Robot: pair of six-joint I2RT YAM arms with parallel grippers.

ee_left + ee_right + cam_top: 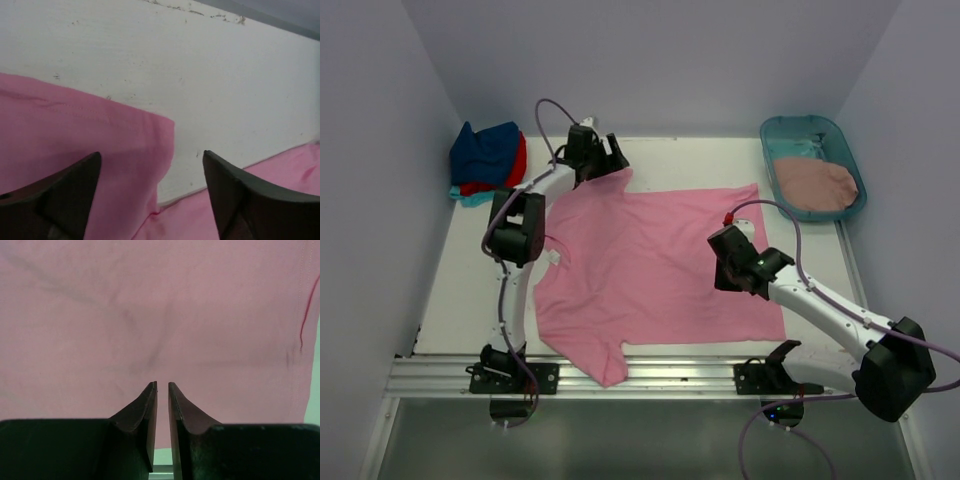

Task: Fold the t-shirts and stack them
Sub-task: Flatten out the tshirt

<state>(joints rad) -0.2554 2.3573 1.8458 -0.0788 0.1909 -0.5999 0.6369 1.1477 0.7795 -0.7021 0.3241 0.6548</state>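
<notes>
A bright pink t-shirt [650, 260] lies spread flat on the white table [460, 280]. My left gripper [608, 165] hovers open over its far sleeve. In the left wrist view that sleeve [75, 135] lies between and under the spread fingers of the left gripper [150, 160], which holds nothing. My right gripper [722, 265] is over the shirt's right half. In the right wrist view the gripper [162, 386] is shut but for a thin gap, empty, above the pink cloth [150, 315]. A dusty rose shirt [815, 183] lies in the tub.
A folded stack [485, 160] of navy, red and turquoise shirts sits at the far left corner. The teal plastic tub [795, 130] stands at the far right. Walls close in on three sides. A metal rail [650, 375] runs along the near edge.
</notes>
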